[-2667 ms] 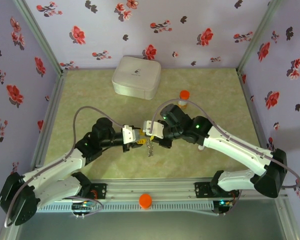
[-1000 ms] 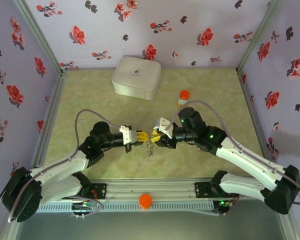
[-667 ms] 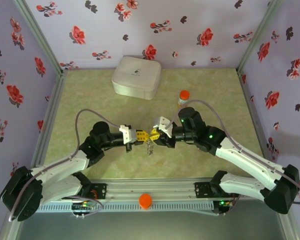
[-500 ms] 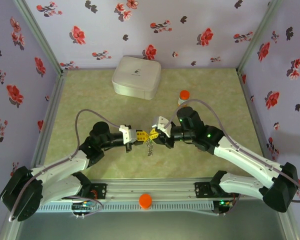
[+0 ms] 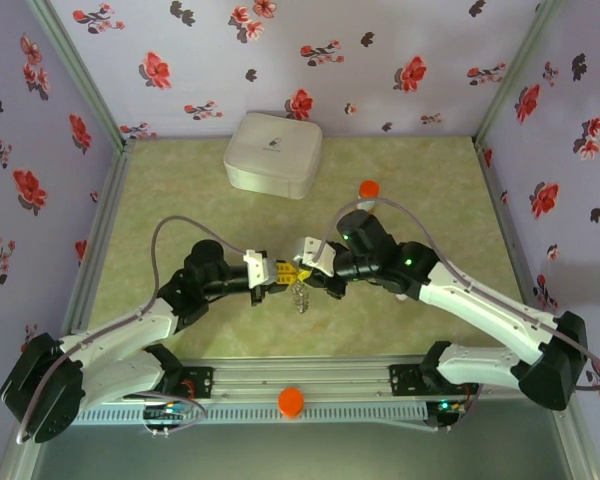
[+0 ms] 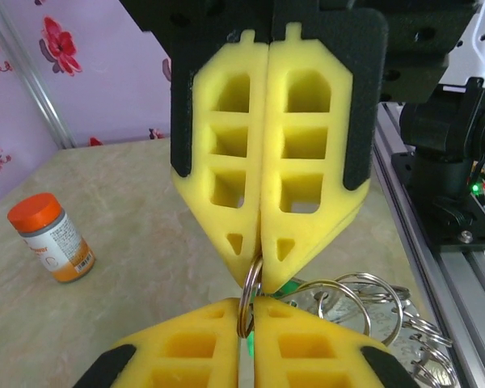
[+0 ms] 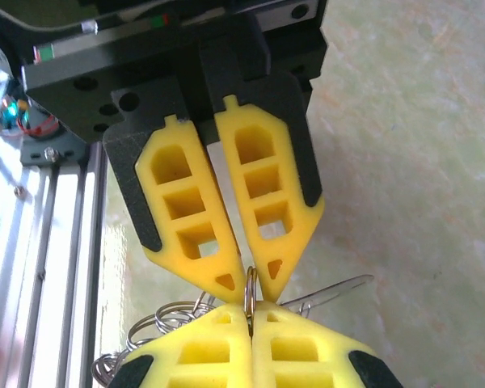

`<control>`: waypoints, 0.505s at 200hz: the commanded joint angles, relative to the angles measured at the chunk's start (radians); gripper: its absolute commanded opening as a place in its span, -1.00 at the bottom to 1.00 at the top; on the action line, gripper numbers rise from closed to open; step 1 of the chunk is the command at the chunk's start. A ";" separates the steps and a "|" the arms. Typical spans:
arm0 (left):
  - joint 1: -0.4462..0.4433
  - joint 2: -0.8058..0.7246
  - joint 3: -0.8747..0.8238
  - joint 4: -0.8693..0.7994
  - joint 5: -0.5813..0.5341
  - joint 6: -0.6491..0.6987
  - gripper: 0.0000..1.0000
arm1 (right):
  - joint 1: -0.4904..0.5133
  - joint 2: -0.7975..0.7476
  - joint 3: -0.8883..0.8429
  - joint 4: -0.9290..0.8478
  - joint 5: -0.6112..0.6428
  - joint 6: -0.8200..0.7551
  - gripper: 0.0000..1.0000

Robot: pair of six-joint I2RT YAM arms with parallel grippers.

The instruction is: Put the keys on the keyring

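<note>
Green table (image 5: pixel 180 190), left gripper (image 6: pixel 246 339), right gripper (image 7: pixel 250 339) pinching keyring (image 7: pixel 249 291) edge-on

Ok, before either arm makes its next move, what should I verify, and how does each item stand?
1. Left gripper shut on the thin metal ring: not yet.
2. Right gripper shut on the same ring, tip to tip with the left: ok.
3. Bunch of silver wire rings by the grip, untangled: cannot tell.
4. Plastic-headed keys threaded on: cannot tell; just a green bit peeks out beside the ring.
5. Orange-capped plastic bottle apart from both grippers: ok.
</note>
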 commanded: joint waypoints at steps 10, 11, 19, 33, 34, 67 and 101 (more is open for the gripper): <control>-0.005 0.005 0.044 -0.078 -0.009 0.044 -0.69 | 0.040 0.055 0.108 -0.136 0.109 -0.092 -1.00; -0.005 0.005 0.044 -0.079 -0.009 0.044 -0.70 | 0.041 0.057 0.110 -0.139 0.110 -0.093 -1.00; -0.004 0.006 0.048 -0.080 -0.010 0.045 -0.69 | 0.046 0.075 0.123 -0.152 0.120 -0.097 -1.00; -0.004 0.004 0.051 -0.082 -0.009 0.051 -0.77 | 0.053 0.102 0.144 -0.171 0.129 -0.101 -1.00; -0.005 0.004 0.051 -0.083 -0.008 0.051 -0.78 | 0.052 0.104 0.145 -0.171 0.129 -0.101 -1.00; -0.005 -0.006 0.053 -0.086 0.004 0.054 -1.00 | 0.055 0.099 0.149 -0.126 0.087 -0.058 -1.00; -0.004 -0.023 -0.001 0.045 0.019 -0.002 -1.00 | 0.006 -0.027 0.033 0.036 0.031 0.005 -0.60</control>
